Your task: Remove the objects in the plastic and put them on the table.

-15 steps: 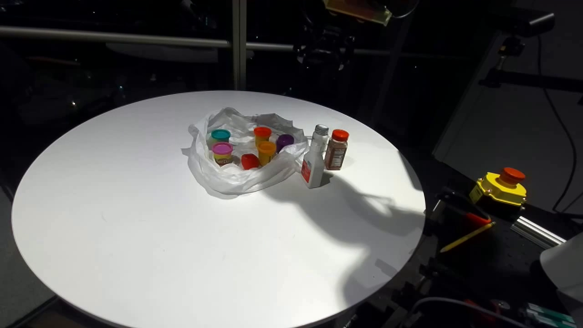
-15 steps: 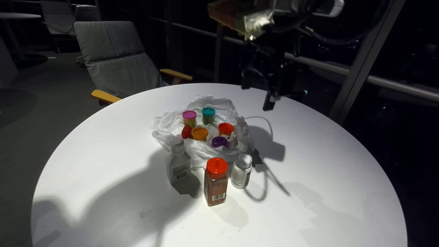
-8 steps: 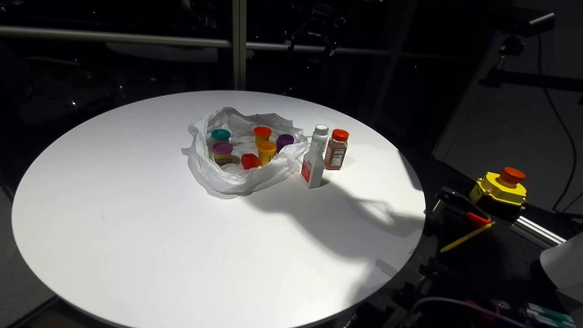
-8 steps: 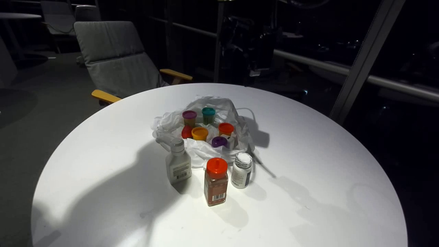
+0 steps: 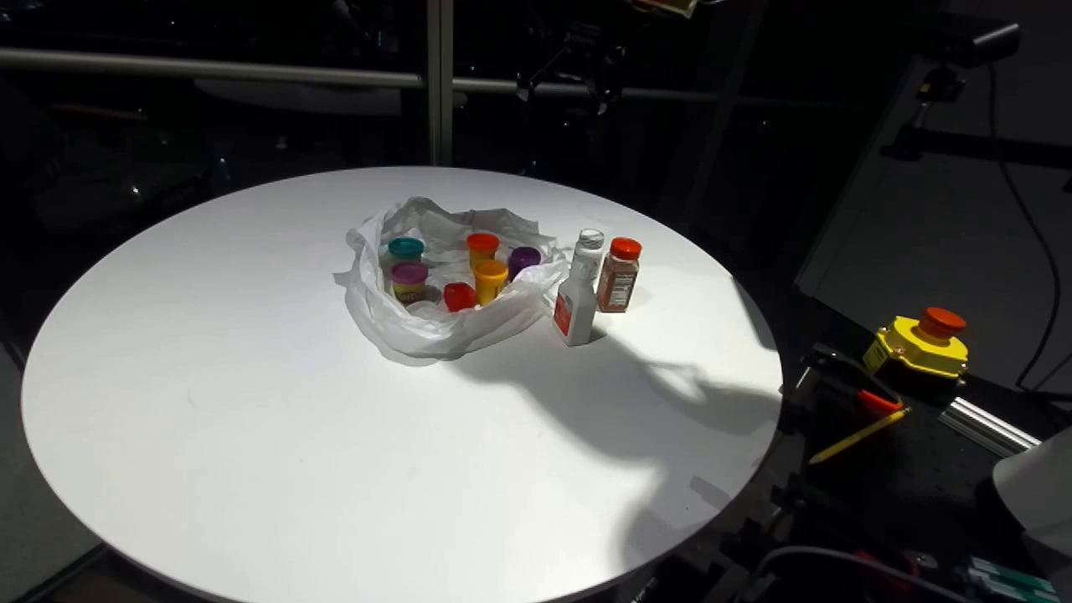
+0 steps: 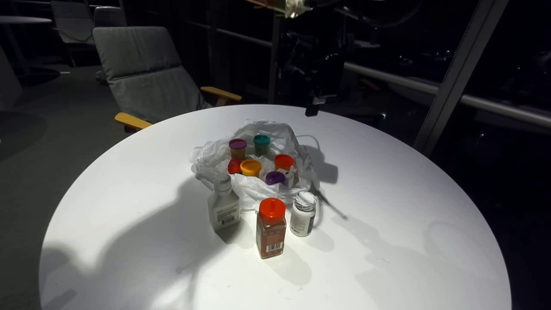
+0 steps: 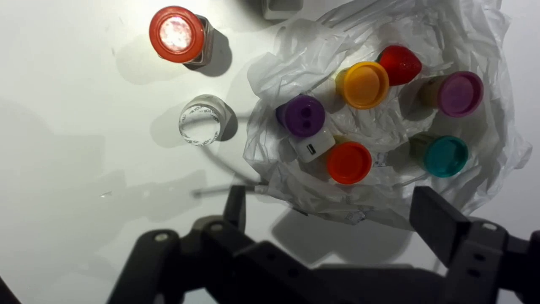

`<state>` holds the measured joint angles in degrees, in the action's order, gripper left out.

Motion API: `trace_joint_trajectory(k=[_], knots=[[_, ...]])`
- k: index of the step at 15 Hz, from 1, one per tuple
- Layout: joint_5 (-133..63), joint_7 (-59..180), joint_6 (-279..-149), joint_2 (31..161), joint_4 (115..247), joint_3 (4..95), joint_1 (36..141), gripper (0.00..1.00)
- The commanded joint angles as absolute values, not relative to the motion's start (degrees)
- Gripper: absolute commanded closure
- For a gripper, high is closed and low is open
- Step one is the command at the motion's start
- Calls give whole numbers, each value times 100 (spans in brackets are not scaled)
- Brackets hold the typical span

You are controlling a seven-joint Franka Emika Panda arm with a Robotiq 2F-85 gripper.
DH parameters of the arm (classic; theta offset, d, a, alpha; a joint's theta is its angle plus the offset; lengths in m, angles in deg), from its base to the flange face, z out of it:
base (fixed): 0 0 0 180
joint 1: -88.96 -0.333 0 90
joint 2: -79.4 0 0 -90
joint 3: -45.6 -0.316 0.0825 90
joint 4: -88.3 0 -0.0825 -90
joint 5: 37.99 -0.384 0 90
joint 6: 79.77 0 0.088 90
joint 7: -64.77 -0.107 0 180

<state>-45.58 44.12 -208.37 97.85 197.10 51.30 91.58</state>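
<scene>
Fingers (image 6: 312, 111): lower in an exterior view than half a second ago; bag (image 5: 444, 335) unmoved. Grip: spread wide, holding nothing. Left to remove, all inside the bag: orange tub (image 7: 365, 85), mauve tub (image 7: 460, 93), teal tub (image 7: 446, 156), red tub (image 7: 349, 162), strawberry (image 7: 400, 64), purple piece (image 7: 304, 116), white block (image 7: 313, 145). Outside, upright on the worktop (image 5: 293, 469): white bottle (image 6: 224, 211), jar (image 6: 271, 234), pill bottle (image 6: 302, 219); whether these count as removals, cannot tell. Markings: barcodes (image 6: 274, 247) on white bottle and jar, text illegible; print ringing the pill bottle's top, too small; mauve tub's wording, too dim.
</scene>
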Motion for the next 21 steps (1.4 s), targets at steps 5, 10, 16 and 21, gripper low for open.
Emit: trace_joint_trajectory(k=[5,10,16,21], knots=[[-4479,4040,-20360,12024,17448,4993,8851,0],[-4265,3793,-19996,12929,16479,5105,8486,0],[-3837,3108,-19747,13549,15742,5459,8211,0],[-3854,3100,-19373,13977,15176,5443,8364,0]])
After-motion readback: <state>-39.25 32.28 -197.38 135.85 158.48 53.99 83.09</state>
